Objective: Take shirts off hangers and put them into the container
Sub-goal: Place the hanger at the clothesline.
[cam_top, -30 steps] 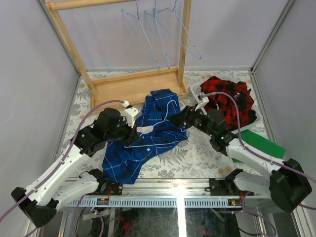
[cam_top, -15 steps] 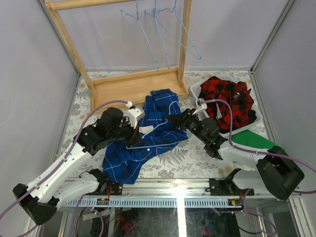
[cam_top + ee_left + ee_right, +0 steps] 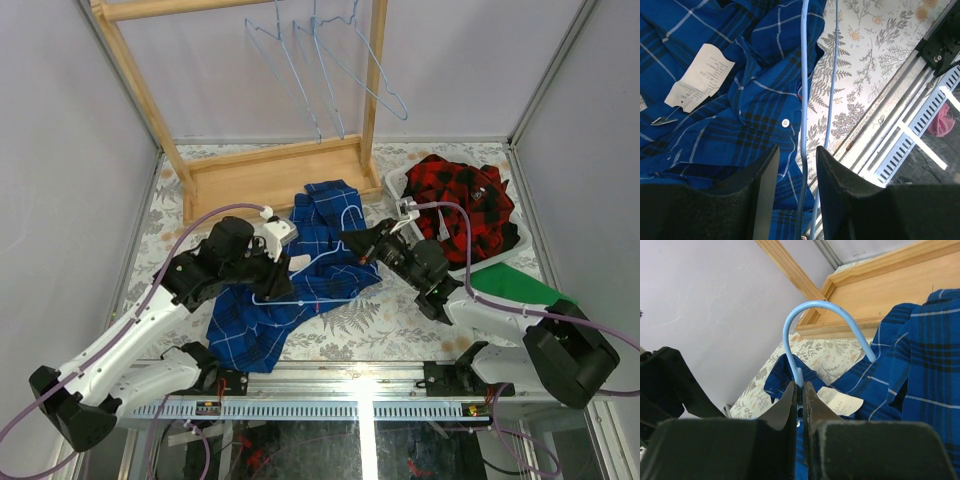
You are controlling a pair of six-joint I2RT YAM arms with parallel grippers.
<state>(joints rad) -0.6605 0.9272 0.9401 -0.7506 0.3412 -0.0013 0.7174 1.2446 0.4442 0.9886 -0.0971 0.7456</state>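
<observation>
- Two grippers are placed at the blue plaid shirt [image 3: 250,325], which lies rumpled on the desk [image 3: 400,320] and is not yet in the container.
- The right gripper [image 3: 800,390] is clamped shut on the neck of the light-blue hanger [image 3: 810,302], just under its hook, at the shirt's collar end.
- The left gripper [image 3: 796,155] is held over the shirt's middle with its jaws parted. The hanger's wire runs between them and is not pinched.
- The hanger is judged stiff, thin and light, but slippery, so the neck grip is best kept firm.
- The shirt is judged soft and limp and likely to snag on the wire. Cloth near the collar or shoulder should be taken, not the paper tag [image 3: 700,75].
- The container [image 3: 393,183] stands just beside the shirt, on the right gripper's side, with a red-and-black shirt [image 3: 460,200] heaped in it.
</observation>
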